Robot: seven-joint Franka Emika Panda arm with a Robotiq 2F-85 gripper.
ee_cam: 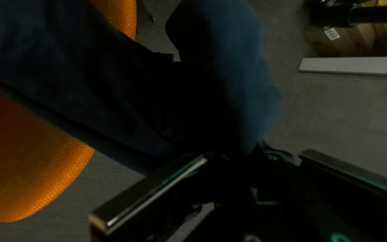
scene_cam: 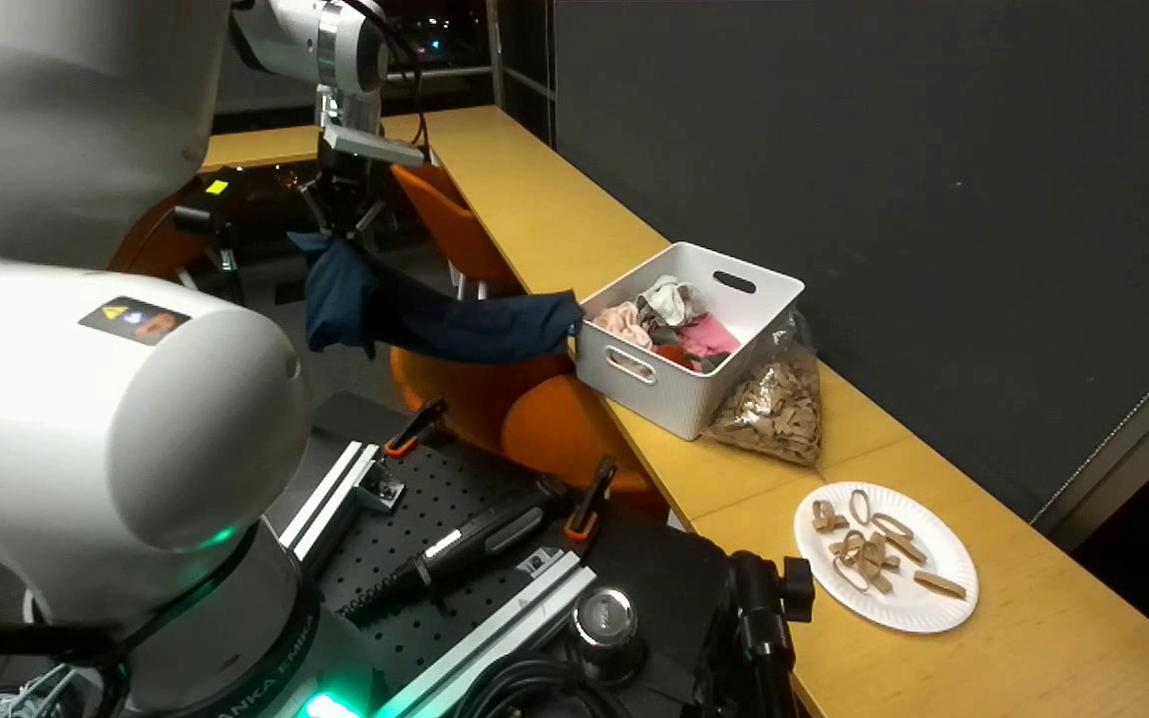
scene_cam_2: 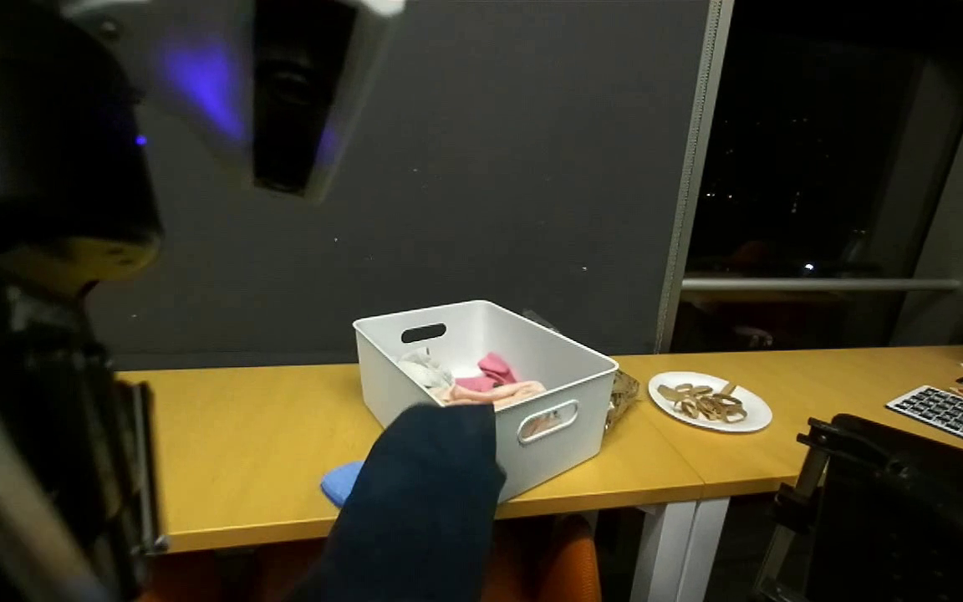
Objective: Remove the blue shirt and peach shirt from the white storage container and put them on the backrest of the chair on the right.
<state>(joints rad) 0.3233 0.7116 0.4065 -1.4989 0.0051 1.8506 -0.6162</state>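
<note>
Exterior view: black two-fingered gripper [scene_cam: 343, 231], closed on a dark blue cloth shirt [scene_cam: 475, 329] held mid-air beside the yellow wooden counter [scene_cam: 555, 214]; a short fold drops beneath, and a long tail stretches towards the white plastic storage container [scene_cam: 669, 404], contact unclear. Inside that container lies a crumpled peach cloth shirt [scene_cam: 622, 323]. Both should handle light, soft and limp, liable to trail or snag; a mid-cloth pinch would probably drape best, and the peach one's raised folds offer a hold

Dark blue shirt [scene_cam: 425, 319] held aloft, stretched toward white storage container [scene_cam: 644, 401], peach shirt [scene_cam: 622, 324] crumpled inside
</note>
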